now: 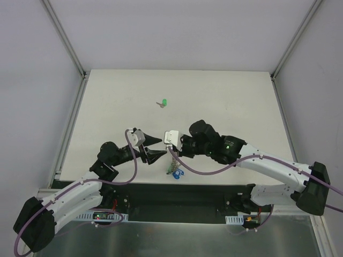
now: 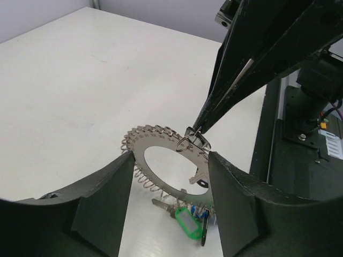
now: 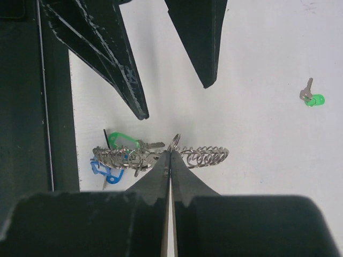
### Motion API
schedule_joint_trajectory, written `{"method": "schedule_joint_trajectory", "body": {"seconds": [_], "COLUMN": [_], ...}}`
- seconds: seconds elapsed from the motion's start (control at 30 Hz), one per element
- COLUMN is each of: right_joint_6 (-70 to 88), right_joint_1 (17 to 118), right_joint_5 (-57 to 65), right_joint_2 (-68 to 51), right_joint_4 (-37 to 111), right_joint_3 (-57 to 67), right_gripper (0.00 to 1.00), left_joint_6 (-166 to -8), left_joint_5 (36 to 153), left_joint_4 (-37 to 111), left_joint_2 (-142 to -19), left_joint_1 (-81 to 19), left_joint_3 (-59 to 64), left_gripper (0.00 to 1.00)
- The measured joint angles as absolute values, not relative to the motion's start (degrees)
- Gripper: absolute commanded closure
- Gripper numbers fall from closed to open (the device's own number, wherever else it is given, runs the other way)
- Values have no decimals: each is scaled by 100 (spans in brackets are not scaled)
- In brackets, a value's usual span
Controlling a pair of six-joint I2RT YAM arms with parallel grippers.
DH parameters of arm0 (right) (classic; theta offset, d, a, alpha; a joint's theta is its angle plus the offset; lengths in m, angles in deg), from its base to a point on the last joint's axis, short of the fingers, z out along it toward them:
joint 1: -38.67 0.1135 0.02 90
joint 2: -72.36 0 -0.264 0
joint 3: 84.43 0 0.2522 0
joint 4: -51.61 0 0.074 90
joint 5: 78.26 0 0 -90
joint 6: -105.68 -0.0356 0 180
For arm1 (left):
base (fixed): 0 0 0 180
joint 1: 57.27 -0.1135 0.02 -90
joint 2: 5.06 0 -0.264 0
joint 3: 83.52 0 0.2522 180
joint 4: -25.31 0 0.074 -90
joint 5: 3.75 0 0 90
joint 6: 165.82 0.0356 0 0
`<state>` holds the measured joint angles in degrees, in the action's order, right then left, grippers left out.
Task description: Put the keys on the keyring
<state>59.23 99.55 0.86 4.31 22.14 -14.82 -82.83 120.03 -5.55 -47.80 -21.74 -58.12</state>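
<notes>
- Two right fingers (image 3: 155, 182) are pressing tight together on one small wire loop (image 2: 188, 134) at the top rim of the keyring (image 2: 161, 140). I think they are holding it up on its edge so the loops are easy to reach.
- Both left fingers (image 2: 102, 209) are standing wide apart, both on the same side of the keyring, and are holding nothing. They are probably getting ready to help.
- Some keys (image 3: 120, 140) with green and blue heads are hanging in a bunch under the keyring.
- One green key (image 1: 164, 102) is lying alone on the desk (image 1: 225, 96), well apart from the keyring. It is probably waiting for its turn.
- The left fingers are hiding the keyring's sides from their own camera. I cannot tell if its bottom is touching the desk. The bunch is too tangled to count.
</notes>
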Motion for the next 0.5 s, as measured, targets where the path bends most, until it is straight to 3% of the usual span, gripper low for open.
{"method": "schedule_joint_trajectory", "body": {"seconds": [0.1,0.3,0.5], "right_joint_6": [5980,5987,5855], "right_joint_1": [9909,9544,8711], "right_joint_5": [169,277,362], "right_joint_2": [339,217,-46], "right_joint_4": [2140,1989,1875], "right_joint_3": [-1381,-1200,-865], "right_gripper": [99,99,99], "left_joint_6": [-8243,-8344,-8890], "left_joint_5": [11664,10696,9236], "left_joint_4": [-32,1216,2726], "left_joint_2": [-4574,-4369,-4332], "left_joint_1": [-2174,-2174,-2176], "left_joint_3": [-5720,-5088,-4157], "left_gripper": [23,3,1]}}
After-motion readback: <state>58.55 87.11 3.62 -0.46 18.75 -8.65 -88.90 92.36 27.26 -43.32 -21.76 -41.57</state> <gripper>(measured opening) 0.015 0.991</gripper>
